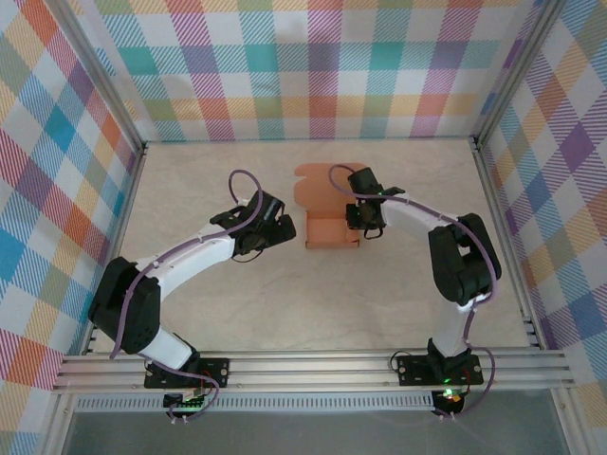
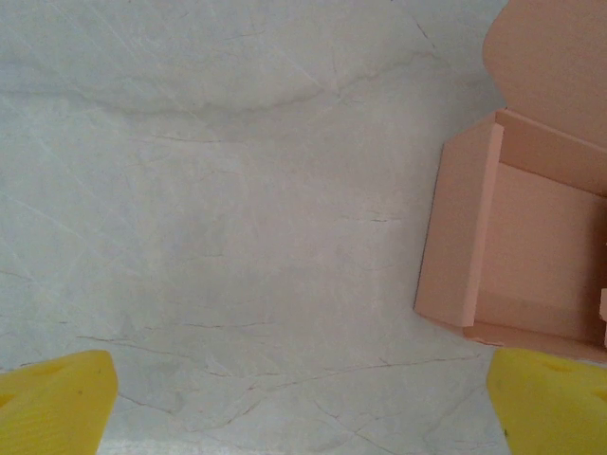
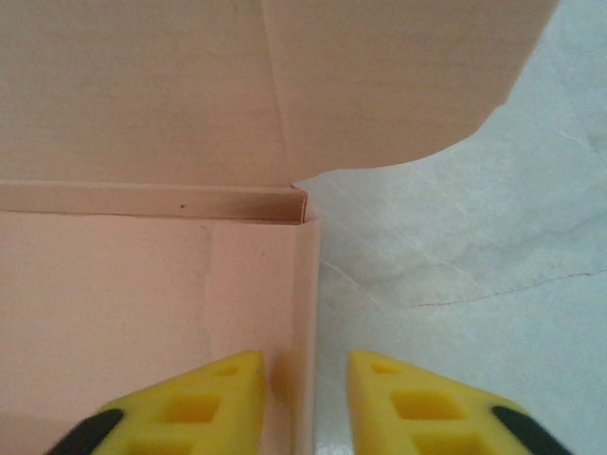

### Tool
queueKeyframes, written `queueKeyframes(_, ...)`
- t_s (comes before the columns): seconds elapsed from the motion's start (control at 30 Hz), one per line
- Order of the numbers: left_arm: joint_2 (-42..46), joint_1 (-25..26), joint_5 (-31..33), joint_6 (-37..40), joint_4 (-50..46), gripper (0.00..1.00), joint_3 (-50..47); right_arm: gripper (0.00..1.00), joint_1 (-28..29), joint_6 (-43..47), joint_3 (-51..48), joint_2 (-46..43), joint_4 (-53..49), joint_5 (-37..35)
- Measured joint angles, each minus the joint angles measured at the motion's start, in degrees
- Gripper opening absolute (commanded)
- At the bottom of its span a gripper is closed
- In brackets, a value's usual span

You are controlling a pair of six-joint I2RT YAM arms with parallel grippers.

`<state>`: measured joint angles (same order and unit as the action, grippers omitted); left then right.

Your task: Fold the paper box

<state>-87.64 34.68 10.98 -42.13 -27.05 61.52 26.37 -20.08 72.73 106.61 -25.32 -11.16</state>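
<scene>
The salmon-orange paper box (image 1: 330,230) sits mid-table as a shallow open tray, with its rounded lid flap (image 1: 316,180) lying flat behind it. My right gripper (image 1: 365,226) straddles the tray's right side wall (image 3: 305,303). One yellow finger (image 3: 204,398) is inside the box. The other is outside, with a thin gap left between it and the card. My left gripper (image 1: 268,230) stands wide open just left of the box, over bare table, with nothing between its fingertips. In the left wrist view the box (image 2: 517,256) lies ahead to the right.
The pale marbled table (image 1: 218,303) is walled by plaid panels on three sides, with aluminium posts at the corners. An aluminium rail (image 1: 313,370) carrying both arm bases runs along the near edge.
</scene>
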Motion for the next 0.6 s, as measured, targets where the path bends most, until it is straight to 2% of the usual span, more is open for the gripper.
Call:
queueKeyframes(0.4,-0.66,0.0,-0.98,0.0,0.46,1.0,0.0,0.16,0.02,0.46,-0.13,1.81,-0.04,-0.09)
queueKeyframes(0.6,-1.14,0.0,-1.05,0.0,0.5,1.0,0.0,0.15,1.31,2.27,-0.11,3.56,-0.98,-4.24)
